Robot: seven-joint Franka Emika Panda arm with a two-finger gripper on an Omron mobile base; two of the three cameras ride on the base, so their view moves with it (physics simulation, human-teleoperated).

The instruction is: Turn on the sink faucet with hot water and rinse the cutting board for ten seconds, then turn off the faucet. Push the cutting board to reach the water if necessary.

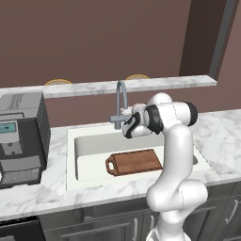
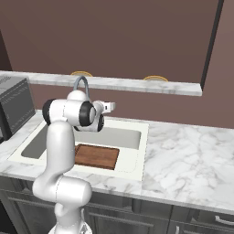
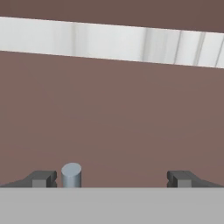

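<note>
The grey gooseneck sink faucet [image 1: 121, 96] [image 2: 81, 82] stands behind the off-white sink [image 1: 71, 155] [image 2: 137, 155]. No water stream shows. The reddish-brown cutting board [image 1: 136, 162] [image 2: 97, 156] lies flat on the basin floor, right of the spout, with its handle pointing left in the left base view. My gripper [image 1: 124, 113] [image 2: 110, 106] [image 3: 112, 179] hovers at the faucet's base, facing the back wall, and is open. In the hand view a small grey cylinder of the faucet [image 3: 71, 175] sits between the fingers, just inside the left fingertip [image 3: 43, 178].
A dark boxy appliance [image 1: 19, 136] [image 2: 13, 109] stands on the marble counter [image 1: 221, 141] [image 2: 192, 160] left of the sink. A raised marble ledge [image 1: 164, 84] [image 2: 151, 85] runs along the brown wall behind the faucet. My own arm stands in front of the basin's right part.
</note>
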